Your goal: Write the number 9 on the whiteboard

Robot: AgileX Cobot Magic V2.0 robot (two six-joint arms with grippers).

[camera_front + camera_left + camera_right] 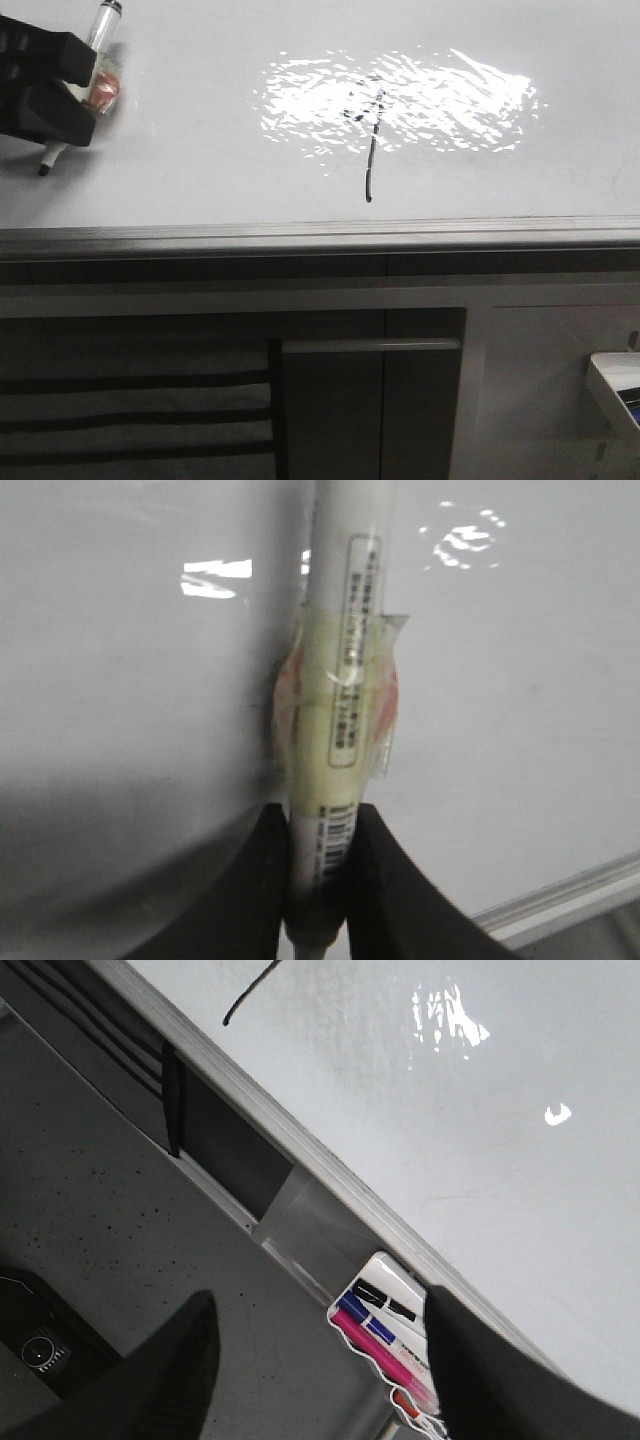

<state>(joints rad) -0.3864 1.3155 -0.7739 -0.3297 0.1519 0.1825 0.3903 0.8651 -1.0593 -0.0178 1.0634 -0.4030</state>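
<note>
The whiteboard (200, 120) is laid flat, presumably so that it can be written on from above, and its grey frame edge runs along the near side. A bright rippled glare patch (440, 95) is spread over the middle of the whiteboard. The number 9 (372, 140) is drawn at the middle of the whiteboard, its small loop partly lost in the glare and its long straight tail ending short of the frame edge; the figure is judged to be complete.

The left gripper (45, 85) is held at the far left of the whiteboard, well apart from the number 9, and is clenched on the marker pen (85, 85). The pen is held tilted, its black tip pointed down toward the whiteboard surface; whether the tip touches cannot be told. In the left wrist view the pen (335, 680) is seen wrapped with yellowish tape, probably to thicken it for a firm grip. A printed label and a barcode are borne on the barrel, but the writing is too blurred to be read.

The right gripper (320, 1380) is held off the whiteboard, beyond its frame edge, with its fingers spread and nothing between them. A tray of spare markers (385, 1345) is seen below that edge; no labels can be read.
</note>
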